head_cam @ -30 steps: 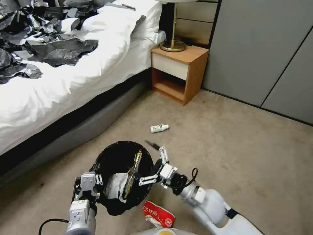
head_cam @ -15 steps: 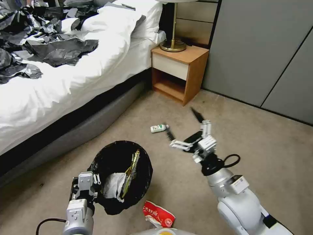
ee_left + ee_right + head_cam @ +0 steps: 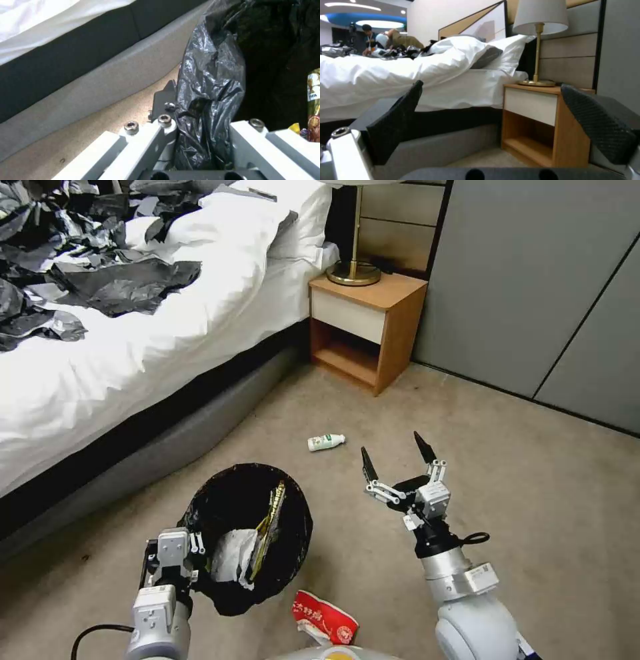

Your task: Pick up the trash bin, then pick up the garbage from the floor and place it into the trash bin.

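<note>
Right gripper (image 3: 396, 460), jaws spread and empty, had swung off the trash bin (image 3: 248, 533) to the right, past the bottle (image 3: 326, 442) on mid-floor carpet (drop done). Left gripper (image 3: 175, 567) stayed pinching the bin's liner rim; red wrapper (image 3: 323, 617) remained by the robot's base.

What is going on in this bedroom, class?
The left gripper is shut on the black liner at the rim of the trash bin, which already holds a tissue and a wrapper. The right gripper is open and empty above the carpet, near a small bottle. A red wrapper lies beside the bin.
</note>
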